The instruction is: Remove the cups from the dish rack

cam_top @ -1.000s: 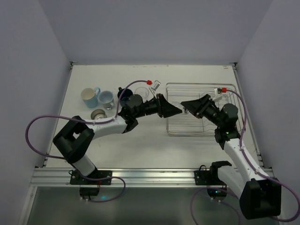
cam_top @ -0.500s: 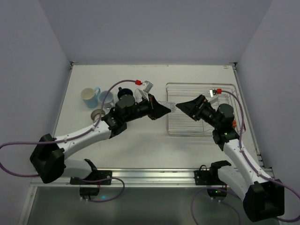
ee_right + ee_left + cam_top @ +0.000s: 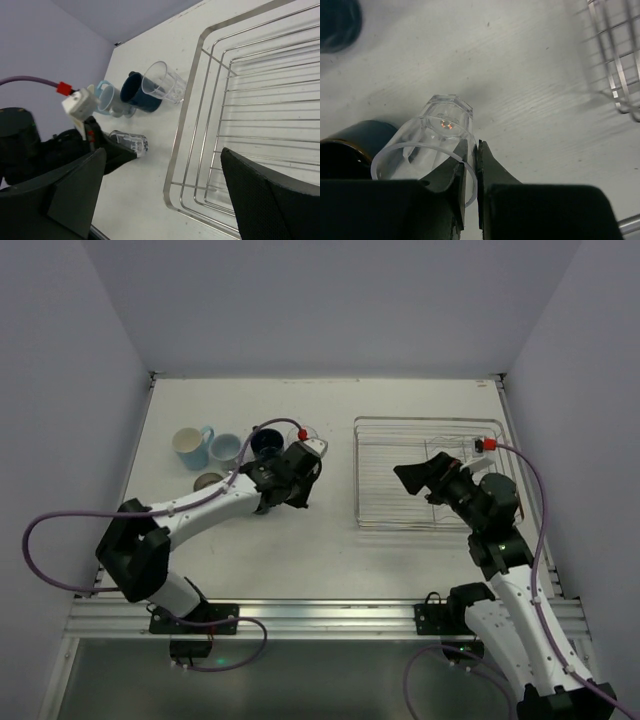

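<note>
Being pinched at its rim by the left end effector, a clear glass tumbler is being held tilted low over the worktop, beside a navy cup, outside the dish rack; the right end effector is being held spread wide above that rack.

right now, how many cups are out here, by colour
clear: 2 (glass; held glass)
navy: 1 (navy cup); left wrist view hints at a second, cannot tell
light blue: 2 (mug; blue cup)
tan: 1 (tan cup)
total: 6 for certain
</note>
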`<action>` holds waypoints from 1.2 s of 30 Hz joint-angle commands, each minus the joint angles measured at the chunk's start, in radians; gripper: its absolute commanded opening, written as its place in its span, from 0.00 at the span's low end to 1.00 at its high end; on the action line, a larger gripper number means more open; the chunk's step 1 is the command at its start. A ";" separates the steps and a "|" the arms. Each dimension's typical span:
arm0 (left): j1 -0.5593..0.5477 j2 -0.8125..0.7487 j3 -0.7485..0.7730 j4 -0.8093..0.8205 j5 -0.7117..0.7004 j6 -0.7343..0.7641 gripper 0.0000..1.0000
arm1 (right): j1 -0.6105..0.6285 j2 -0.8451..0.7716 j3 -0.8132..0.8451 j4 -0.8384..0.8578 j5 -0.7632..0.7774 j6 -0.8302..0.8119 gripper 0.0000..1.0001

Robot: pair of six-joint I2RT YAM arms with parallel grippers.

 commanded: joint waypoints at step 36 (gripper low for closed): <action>0.082 -0.520 -0.067 0.129 0.324 0.137 0.96 | -0.038 0.061 0.135 -0.306 0.637 -0.178 0.79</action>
